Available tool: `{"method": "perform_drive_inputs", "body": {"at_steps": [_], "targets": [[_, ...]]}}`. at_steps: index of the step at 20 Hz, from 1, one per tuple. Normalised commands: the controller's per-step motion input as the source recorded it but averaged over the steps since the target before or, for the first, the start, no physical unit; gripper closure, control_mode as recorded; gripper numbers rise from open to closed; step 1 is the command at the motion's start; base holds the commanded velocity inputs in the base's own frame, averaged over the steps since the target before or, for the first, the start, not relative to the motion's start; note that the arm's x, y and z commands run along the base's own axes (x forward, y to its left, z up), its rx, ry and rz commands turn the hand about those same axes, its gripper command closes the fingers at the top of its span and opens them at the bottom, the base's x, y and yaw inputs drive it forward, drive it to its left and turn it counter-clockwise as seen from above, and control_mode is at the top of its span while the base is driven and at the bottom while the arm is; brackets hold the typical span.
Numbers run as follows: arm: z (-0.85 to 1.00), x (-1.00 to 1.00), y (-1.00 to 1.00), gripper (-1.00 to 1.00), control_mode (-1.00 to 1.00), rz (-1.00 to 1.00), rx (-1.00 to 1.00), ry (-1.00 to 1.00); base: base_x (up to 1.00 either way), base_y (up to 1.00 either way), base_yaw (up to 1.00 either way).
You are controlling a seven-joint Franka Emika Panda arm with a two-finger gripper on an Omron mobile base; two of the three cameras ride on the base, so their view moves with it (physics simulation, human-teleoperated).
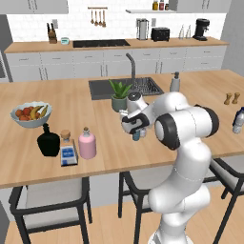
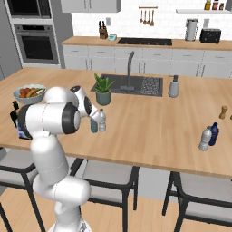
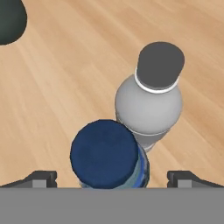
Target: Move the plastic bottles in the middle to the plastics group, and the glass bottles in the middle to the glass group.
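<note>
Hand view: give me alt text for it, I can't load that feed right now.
Looking down on two slim bottles standing close together on the wooden counter: the blue-capped bottle sits between the open gripper fingertips, the clear grey-capped bottle just beyond it.

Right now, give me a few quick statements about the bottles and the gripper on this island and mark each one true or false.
1. The pink bottle stands beside the square clear bottle and the black flask. True.
2. The gripper is clamped shut on the grey-capped bottle. False: its fingertips are spread either side of the blue-capped bottle, and it is open.
3. The two slim bottles in the middle stand right next to each other. True.
4. The fruit bowl sits in the sink. False: it sits on the wooden counter, behind the flask.
5. A potted plant stands near the sink. True.
</note>
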Motion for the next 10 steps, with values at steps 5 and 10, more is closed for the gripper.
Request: {"method": "perform_drive_inputs", "body": {"at_steps": [5,10], "targets": [[-0.04,0.06,-0.17,-1.0,-1.0,-0.06,-0.04,0.0,0.0,0.0,0.0],[-0.09,0.0,-0.07,1.0,-1.0,-0.08,-0.05,0.0,0.0,0.0,0.0]]}}
